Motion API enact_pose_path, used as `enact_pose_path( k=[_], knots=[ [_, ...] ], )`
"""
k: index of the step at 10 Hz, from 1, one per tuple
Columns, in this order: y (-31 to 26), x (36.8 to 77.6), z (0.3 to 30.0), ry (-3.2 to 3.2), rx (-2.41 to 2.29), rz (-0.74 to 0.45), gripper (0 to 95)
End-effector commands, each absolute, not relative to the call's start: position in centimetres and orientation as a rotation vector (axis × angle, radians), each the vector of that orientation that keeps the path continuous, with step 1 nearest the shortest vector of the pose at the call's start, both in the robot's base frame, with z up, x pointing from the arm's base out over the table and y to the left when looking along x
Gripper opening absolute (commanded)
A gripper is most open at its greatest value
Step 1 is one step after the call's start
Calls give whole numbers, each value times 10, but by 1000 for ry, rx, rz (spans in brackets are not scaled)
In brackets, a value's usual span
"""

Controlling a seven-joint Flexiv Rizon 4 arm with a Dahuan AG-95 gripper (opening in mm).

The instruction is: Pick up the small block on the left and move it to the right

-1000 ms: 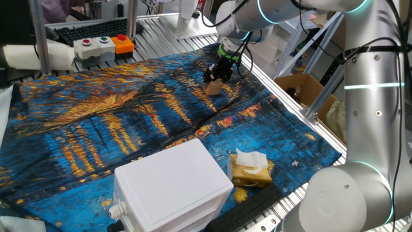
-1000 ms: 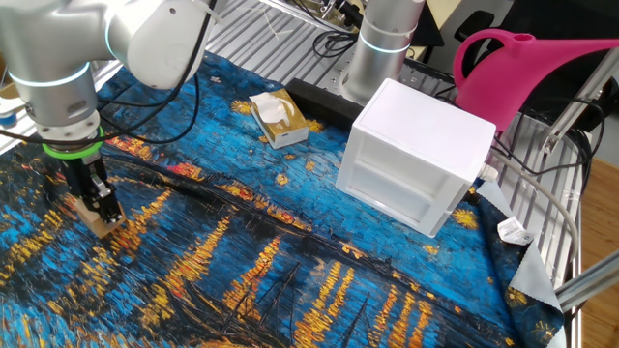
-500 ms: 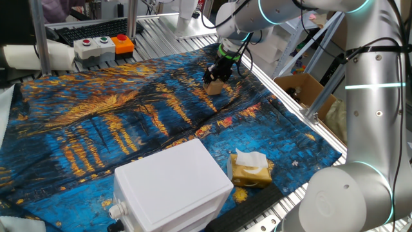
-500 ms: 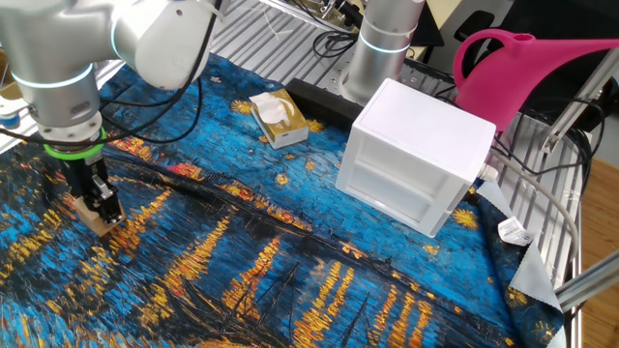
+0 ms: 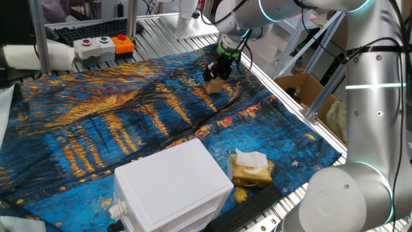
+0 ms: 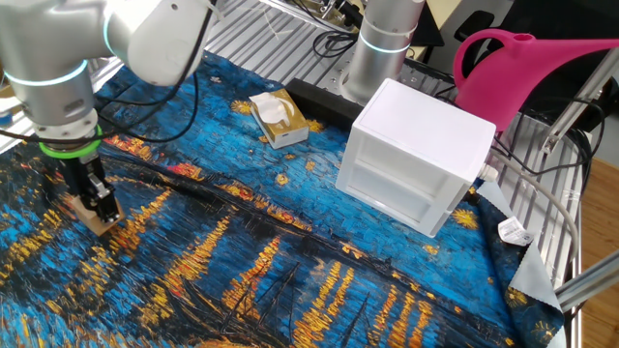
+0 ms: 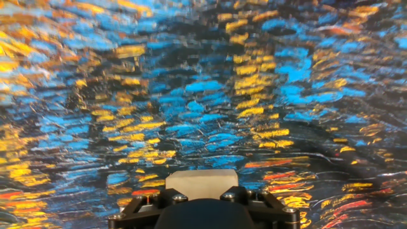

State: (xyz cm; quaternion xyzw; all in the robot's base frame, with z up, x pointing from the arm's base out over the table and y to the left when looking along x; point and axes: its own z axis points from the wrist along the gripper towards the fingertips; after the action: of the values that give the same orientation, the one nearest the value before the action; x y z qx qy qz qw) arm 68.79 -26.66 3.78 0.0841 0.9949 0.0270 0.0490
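Observation:
The small block (image 5: 214, 84), a light-tan cube, is at the far edge of the blue and gold painted cloth (image 5: 129, 122). My gripper (image 5: 216, 77) comes down on it from above with its fingers closed on its sides. In the other fixed view the block (image 6: 85, 216) is at the left of the cloth, just at or above its surface, with the gripper (image 6: 98, 206) on it. In the hand view the block's top (image 7: 202, 179) shows between the gripper's (image 7: 202, 189) fingers, with cloth beyond.
A big white plastic box (image 5: 170, 185) stands near the cloth's front. A yellow-brown tissue packet (image 5: 250, 169) lies beside it. A pink watering can (image 6: 527, 72) stands behind the box. A button box (image 5: 103, 44) and a cardboard box (image 5: 302, 89) sit off the cloth.
The gripper, with the block in it, has risen slightly off the cloth. Nothing else has moved.

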Motion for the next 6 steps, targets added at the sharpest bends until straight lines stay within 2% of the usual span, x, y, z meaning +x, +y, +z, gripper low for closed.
enact_pose_path(
  k=[1,6],
  knots=[
    [-265,684,56,3044,266,71,0],
    [-268,670,115,3110,301,50,0]
  ],
)
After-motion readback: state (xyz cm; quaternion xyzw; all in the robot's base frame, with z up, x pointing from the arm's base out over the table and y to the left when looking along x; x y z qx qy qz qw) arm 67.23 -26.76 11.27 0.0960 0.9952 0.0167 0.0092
